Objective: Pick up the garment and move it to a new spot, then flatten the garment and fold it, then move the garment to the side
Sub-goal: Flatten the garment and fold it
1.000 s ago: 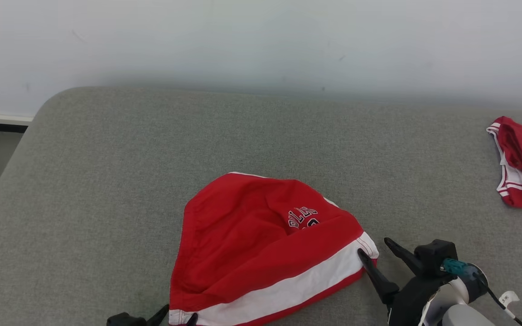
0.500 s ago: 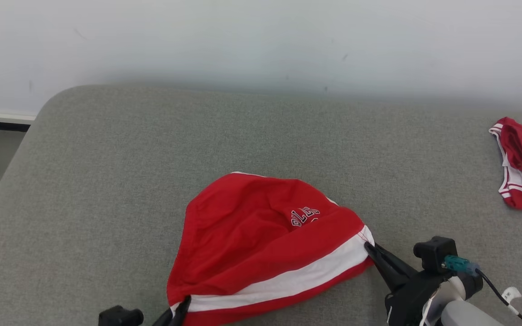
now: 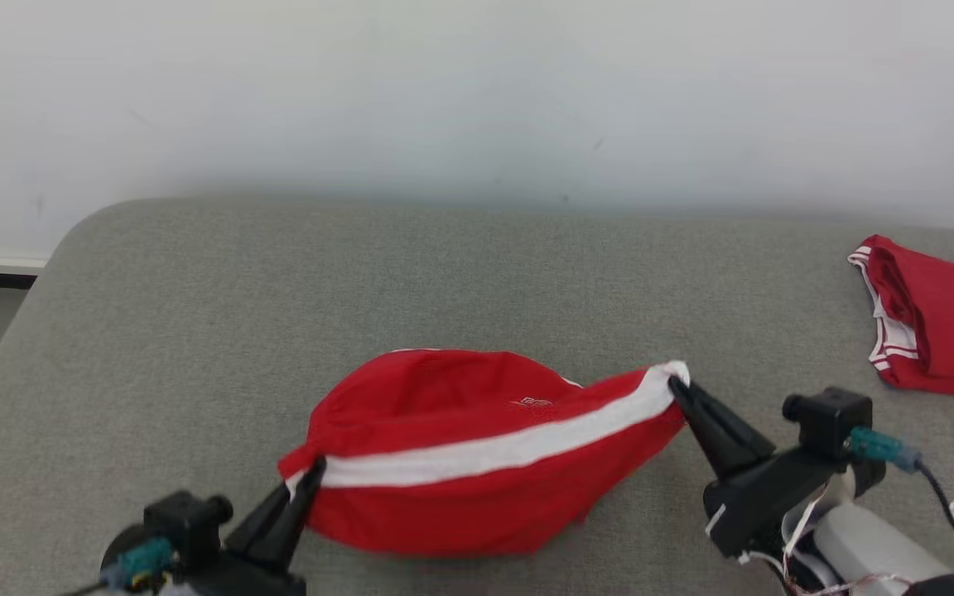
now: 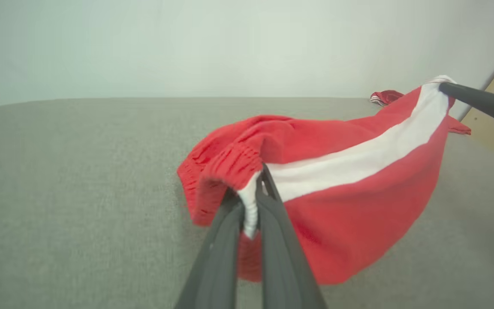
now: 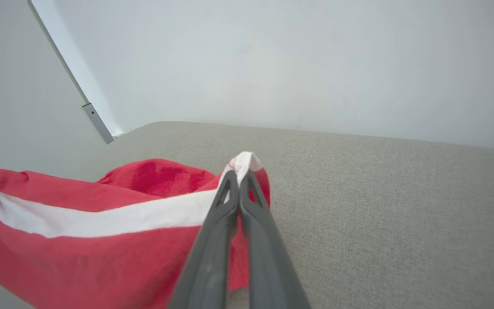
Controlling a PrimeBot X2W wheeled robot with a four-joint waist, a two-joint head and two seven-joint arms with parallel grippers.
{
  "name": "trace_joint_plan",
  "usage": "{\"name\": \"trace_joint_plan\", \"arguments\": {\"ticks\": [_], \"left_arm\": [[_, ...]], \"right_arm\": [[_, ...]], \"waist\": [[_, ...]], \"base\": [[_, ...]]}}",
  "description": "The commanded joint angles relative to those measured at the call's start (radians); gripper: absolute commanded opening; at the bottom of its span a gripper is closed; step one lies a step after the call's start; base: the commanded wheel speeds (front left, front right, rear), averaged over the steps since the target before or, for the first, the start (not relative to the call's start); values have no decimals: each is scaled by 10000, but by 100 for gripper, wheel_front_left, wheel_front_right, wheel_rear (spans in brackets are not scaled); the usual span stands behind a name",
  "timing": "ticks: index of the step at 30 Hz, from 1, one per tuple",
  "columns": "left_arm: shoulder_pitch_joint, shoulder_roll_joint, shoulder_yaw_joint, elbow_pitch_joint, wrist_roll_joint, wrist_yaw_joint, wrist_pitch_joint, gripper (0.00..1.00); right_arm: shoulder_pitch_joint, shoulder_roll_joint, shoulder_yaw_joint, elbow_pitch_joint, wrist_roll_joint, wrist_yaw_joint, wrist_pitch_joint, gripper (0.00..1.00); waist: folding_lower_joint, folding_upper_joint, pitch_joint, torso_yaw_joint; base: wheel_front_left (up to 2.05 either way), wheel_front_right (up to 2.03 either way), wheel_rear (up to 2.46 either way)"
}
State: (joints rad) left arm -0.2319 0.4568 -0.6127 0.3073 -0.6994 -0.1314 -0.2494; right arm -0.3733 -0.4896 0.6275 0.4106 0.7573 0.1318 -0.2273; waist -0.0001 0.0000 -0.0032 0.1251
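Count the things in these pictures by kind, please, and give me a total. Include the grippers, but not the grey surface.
Red garments: 2 (held garment, other garment lying at the right edge)
Grippers: 2 (left gripper, right gripper, both shut on the held garment)
Total: 4

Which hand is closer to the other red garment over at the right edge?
Right. The right hand grips the end of the held garment nearer the other red garment; the left hand grips its opposite end, farther off.
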Motion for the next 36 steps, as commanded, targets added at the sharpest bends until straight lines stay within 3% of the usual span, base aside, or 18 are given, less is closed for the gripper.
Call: {"name": "trace_joint_plan", "arguments": {"ticks": [1,9,16,19,30,36], "left_arm": [[-633,37,15,-150,30,32,180,0],[-4957,643,-171,-694,-760,24,1444,0],[-9321,891,-443,19,-1678,22,2284,0],[-10464,944,-533,306,-1831,23,2428,0],[-15242,716,-1276,2027,-2762,22,2220,0],[-16455,687,-2321,2551,-3342,22,1851,0]], "right_arm": [[-384,58,-195,-39,93,-28,86,0],[-3310,193,-1457,-7,495,-28,901,0],[-6905,520,-2228,421,530,-28,1636,0],[-7975,652,-2385,617,515,-28,1830,0],[-12677,1189,-2675,2313,54,-28,1960,0],[-13911,1244,-2374,3054,-72,-28,1734,0]], "waist": [[1,0,231,-175],[1,0,1909,-770],[1,0,3800,-1324],[1,0,4280,-1486],[1,0,5804,-2036],[1,0,6209,-2195]], "base": [[0,0,0],[0,0,0],[0,0,0],[0,0,0],[0,0,0],[0,0,0]]}}
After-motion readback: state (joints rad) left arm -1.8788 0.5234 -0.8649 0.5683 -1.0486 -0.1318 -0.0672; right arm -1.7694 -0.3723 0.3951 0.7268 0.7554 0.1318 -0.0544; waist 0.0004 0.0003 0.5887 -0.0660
